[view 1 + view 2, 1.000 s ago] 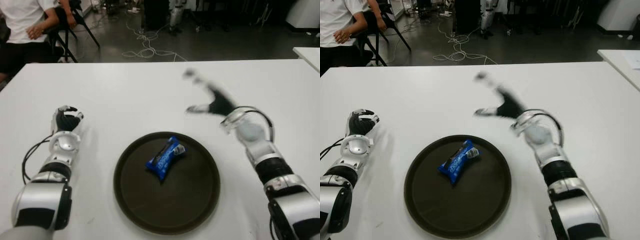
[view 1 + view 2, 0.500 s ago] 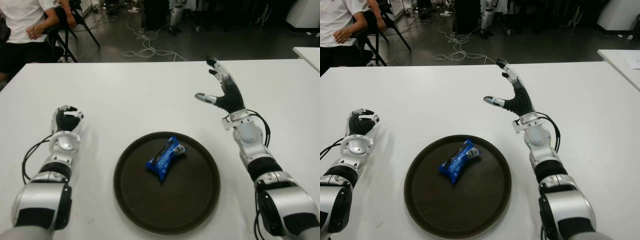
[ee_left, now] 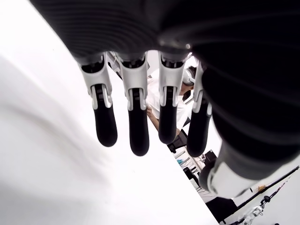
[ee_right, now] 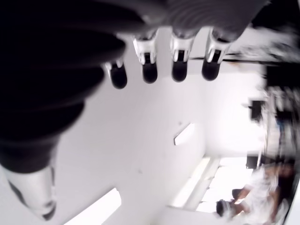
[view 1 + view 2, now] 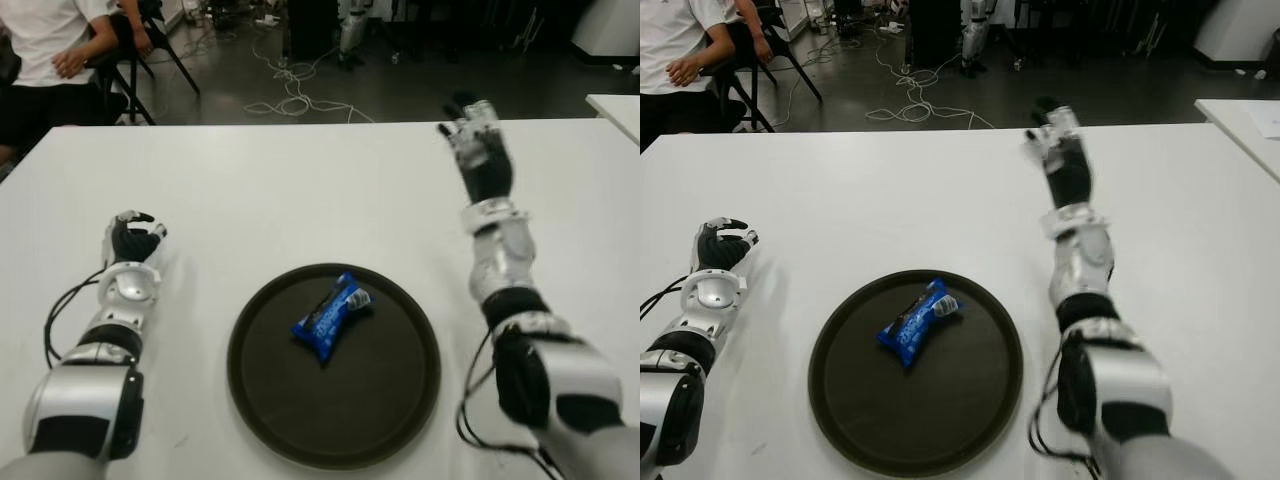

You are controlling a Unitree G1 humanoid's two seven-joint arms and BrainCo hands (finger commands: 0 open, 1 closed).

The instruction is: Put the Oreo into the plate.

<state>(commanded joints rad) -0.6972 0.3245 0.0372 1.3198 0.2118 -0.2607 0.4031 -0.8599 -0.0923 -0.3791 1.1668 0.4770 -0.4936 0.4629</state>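
A blue Oreo packet (image 5: 331, 315) lies inside the dark round plate (image 5: 290, 410), a little left of its middle and toward its far side. My right hand (image 5: 478, 150) is raised off the table beyond the plate's right edge, fingers (image 4: 149, 65) spread, palm empty. The left hand (image 5: 131, 240) shows on the white table to the left of the plate, fingers (image 3: 136, 126) relaxed, nothing in it.
The white table (image 5: 300, 190) stretches around the plate. A seated person (image 5: 45, 50) and chairs are beyond the far left corner. Cables (image 5: 290, 95) trail over the dark floor behind the table. Another white table's corner (image 5: 615, 105) shows at the far right.
My right hand has swung away from the plate, rising up and to the right, and turned more upright. The Oreo packet, the plate and the left hand have stayed put.
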